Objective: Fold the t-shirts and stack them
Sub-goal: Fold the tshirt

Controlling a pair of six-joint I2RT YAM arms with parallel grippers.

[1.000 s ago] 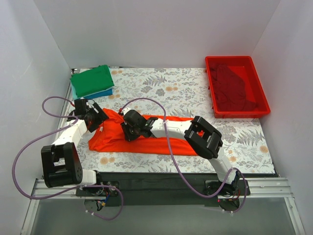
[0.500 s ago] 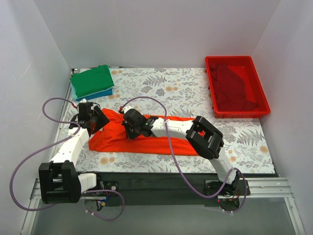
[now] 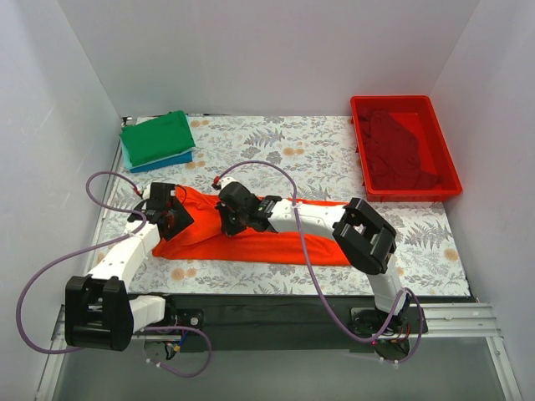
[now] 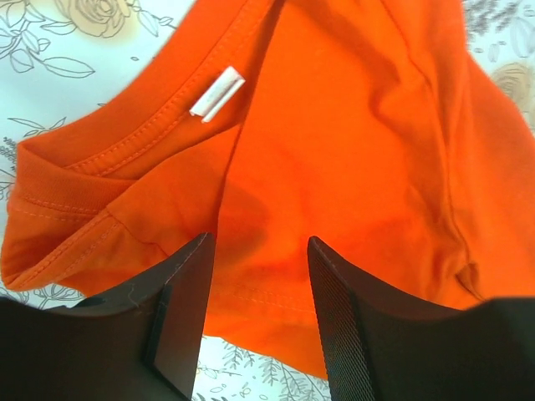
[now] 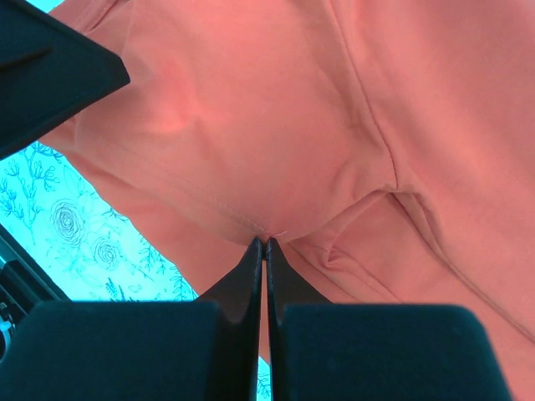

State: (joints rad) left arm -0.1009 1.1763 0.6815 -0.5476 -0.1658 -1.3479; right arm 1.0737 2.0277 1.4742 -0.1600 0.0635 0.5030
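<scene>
The floral worktop (image 3: 318, 159) fills the frame's middle. The orange-red t-shirt (image 3: 276, 249) lies across its lower centre. The red bin (image 3: 452, 180) at upper right holds a dark red t-shirt (image 3: 401, 150). At upper left, the green t-shirt (image 3: 157, 138) sits on the blue t-shirt (image 3: 171, 161). The right gripper (image 5: 265, 242) pinches an orange-red fold. The left gripper (image 4: 259, 242) stands half-wide over the collar end.

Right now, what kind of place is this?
Probably a robot practice booth, not a home: plain white walls box in a table with a flowery cover, two robot arms are bolted at its edge, and an orange t-shirt lies there.
</scene>
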